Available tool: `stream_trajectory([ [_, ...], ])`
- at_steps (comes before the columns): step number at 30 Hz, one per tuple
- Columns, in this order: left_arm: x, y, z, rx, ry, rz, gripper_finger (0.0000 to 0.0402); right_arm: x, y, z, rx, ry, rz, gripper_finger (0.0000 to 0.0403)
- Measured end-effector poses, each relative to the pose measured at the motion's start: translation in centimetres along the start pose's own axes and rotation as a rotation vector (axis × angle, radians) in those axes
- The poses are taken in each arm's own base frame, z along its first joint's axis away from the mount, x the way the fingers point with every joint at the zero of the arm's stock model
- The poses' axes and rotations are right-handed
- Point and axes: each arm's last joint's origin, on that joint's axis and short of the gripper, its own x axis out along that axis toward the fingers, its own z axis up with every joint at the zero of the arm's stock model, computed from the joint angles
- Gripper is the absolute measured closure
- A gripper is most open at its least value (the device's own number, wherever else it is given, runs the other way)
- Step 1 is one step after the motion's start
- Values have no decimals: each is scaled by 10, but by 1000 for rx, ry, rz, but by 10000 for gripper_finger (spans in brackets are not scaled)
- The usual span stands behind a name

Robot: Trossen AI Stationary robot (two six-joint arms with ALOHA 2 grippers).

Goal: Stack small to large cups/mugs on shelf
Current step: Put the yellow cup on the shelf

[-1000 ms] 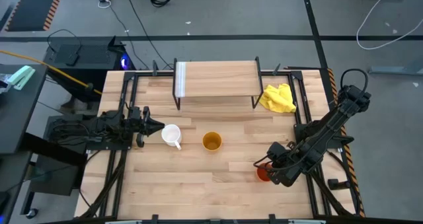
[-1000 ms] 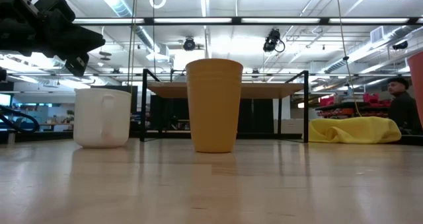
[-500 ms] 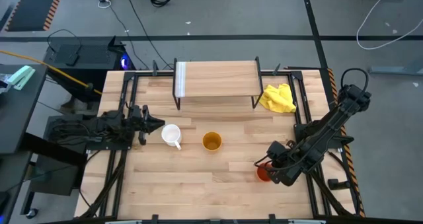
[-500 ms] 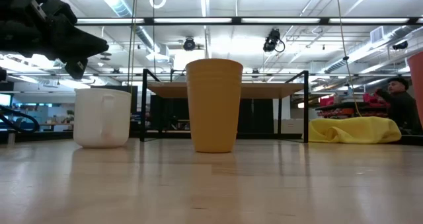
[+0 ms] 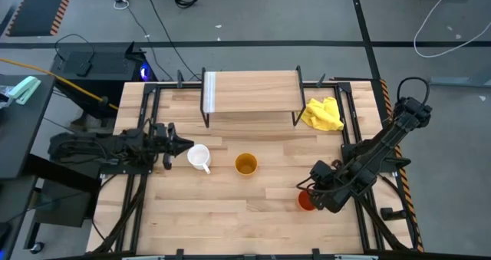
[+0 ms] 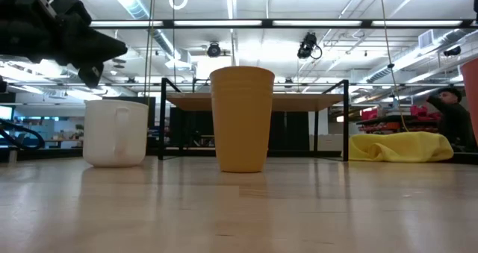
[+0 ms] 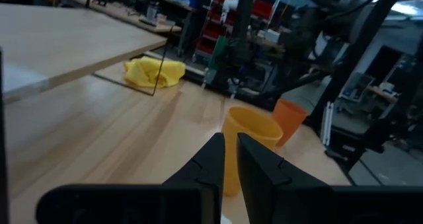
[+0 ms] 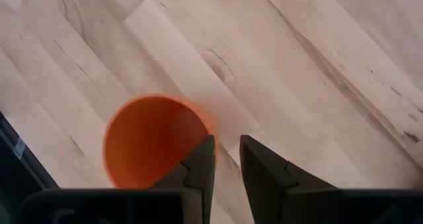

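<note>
Orange-red cup (image 5: 306,202) is seen upright near the bench's (image 5: 230,214) right edge, the right gripper (image 5: 313,192) poised directly above it, fingers narrowly parted over its rim. The left gripper (image 5: 181,146), nearly closed, is held level beside the white mug (image 5: 199,157). The yellow-orange cup (image 5: 245,165) stands mid-bench; the shelf (image 5: 253,91) spans the far edge.

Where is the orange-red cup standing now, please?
In the high view the orange-red cup stands upright on the table's front right part, right under the right gripper, and the yellow-orange cup is its nearest cup, to its left.
</note>
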Motion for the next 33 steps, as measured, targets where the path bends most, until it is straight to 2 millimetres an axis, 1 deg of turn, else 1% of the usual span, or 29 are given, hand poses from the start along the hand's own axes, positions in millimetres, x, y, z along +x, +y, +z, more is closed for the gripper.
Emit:
stream_trajectory([
  [9,3,-11,2,46,-24,-93,354,1,-1,6,11,-64,-10,323],
  [19,7,-27,7,132,20,-60,374,3,-2,14,50,-75,-22,323],
  [24,12,-38,11,159,84,-13,381,3,-2,14,52,-75,-21,323],
  [30,17,-52,17,196,210,141,386,3,-2,14,53,-75,-21,323],
  [33,21,-61,23,207,262,177,389,3,-2,14,52,-75,-21,323],
])
